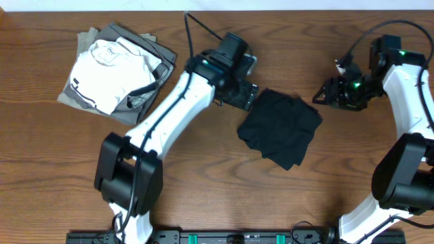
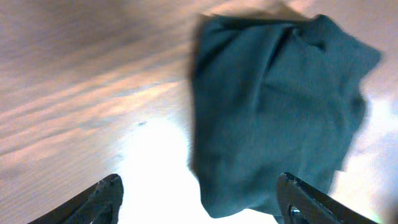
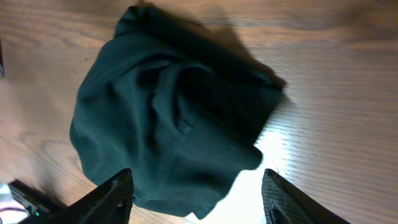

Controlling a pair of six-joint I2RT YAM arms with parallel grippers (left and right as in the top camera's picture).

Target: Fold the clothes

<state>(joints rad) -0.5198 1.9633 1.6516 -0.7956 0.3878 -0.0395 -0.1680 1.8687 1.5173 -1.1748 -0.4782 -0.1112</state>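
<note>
The black shirt (image 1: 280,127) lies in a folded, slightly rumpled bundle on the wooden table, right of centre. It fills the right half of the left wrist view (image 2: 273,106) and the left and middle of the right wrist view (image 3: 168,112). No logo or sleeve mark shows. My left gripper (image 1: 245,95) is just left of the shirt's upper left edge, open and empty, its fingers (image 2: 199,202) apart above the table. My right gripper (image 1: 330,93) is to the shirt's upper right, a little apart from it, open and empty (image 3: 196,199).
A pile of folded garments, a white one (image 1: 112,62) on top of grey ones (image 1: 142,102), lies at the back left of the table. The left arm (image 1: 169,115) slants across the middle of the table.
</note>
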